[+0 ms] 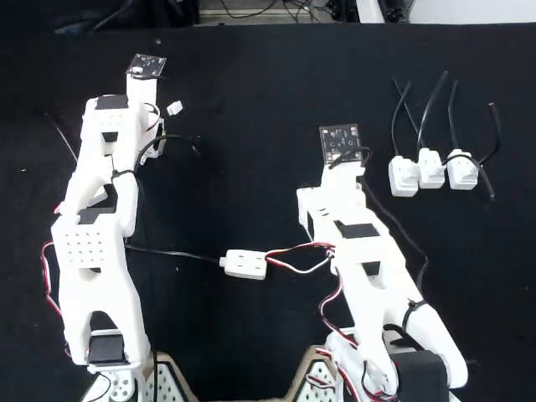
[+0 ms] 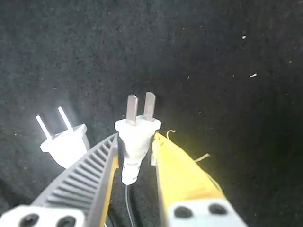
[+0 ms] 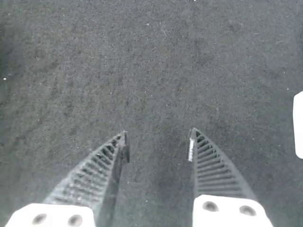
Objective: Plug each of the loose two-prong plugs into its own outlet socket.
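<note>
My left gripper (image 2: 136, 138) is shut on a white two-prong plug (image 2: 136, 128), whose flat prongs point away over the black mat. Its thin cord runs back between the fingers. A second loose white plug (image 2: 64, 140) lies on the mat right beside it. In the high view a small white plug (image 1: 174, 107) shows next to the left arm's wrist at the far left. Three white outlet sockets (image 1: 431, 169) with black cords sit in a row at the far right. My right gripper (image 3: 158, 142) hangs open over bare mat, nothing between its fingers.
A white socket block (image 1: 244, 264) lies at the table's middle front, between the two arm bases, its black cord trailing left. Red and white arm wires loop close beside it. A white object's edge (image 3: 298, 124) borders the right wrist view.
</note>
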Tool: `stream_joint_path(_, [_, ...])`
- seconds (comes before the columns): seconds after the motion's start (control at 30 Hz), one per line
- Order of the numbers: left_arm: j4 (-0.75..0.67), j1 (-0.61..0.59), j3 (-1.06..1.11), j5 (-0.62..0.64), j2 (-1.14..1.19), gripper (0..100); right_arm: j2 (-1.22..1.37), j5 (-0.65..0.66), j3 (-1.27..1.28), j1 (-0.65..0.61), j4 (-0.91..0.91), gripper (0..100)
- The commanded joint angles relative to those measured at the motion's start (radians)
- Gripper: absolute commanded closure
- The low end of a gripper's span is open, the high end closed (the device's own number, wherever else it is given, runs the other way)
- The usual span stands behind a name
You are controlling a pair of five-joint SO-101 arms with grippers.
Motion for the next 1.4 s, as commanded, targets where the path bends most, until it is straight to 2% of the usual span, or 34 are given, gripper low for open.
stream_joint_path(0.0, [0.008, -0.004, -0.051, -0.003, -0.023, 96, -0.041, -0.002, -0.038, -0.009, -0.026, 80.4])
stream_joint_path(0.13, [0.041, -0.005, -0.073, -0.003, -0.055, 97, -0.041, -0.002, -0.038, -0.009, -0.026, 80.4])
stream_joint_path(0.33, [0.275, 0.005, -0.168, -0.003, -0.184, 97, -0.041, -0.002, -0.038, -0.009, -0.026, 80.4])
stream_joint_path(0.57, [0.477, 0.005, -0.189, 0.003, -0.287, 97, -0.041, -0.002, -0.038, -0.009, -0.026, 80.4])
stream_joint_path(0.77, [0.644, 0.054, -0.168, 0.112, -0.416, 97, -0.041, -0.002, -0.038, -0.009, -0.026, 80.4])
stream_joint_path(0.87, [0.641, 0.091, -0.061, 0.133, -0.522, 97, -0.041, -0.003, -0.038, -0.009, -0.023, 80.4])
stream_joint_path(1.0, [0.597, 0.208, 0.2, 0.15, -0.687, 97, -0.042, -0.005, -0.038, -0.009, -0.021, 80.4])
stream_joint_path(1.23, [0.181, 0.306, 0.723, 0.152, -0.98, 97, -0.041, -0.008, -0.038, -0.009, -0.021, 80.4])
stream_joint_path(1.37, [0.003, 0.361, 0.96, 0.152, -1.112, 97, -0.041, -0.008, -0.038, -0.009, -0.021, 80.4])
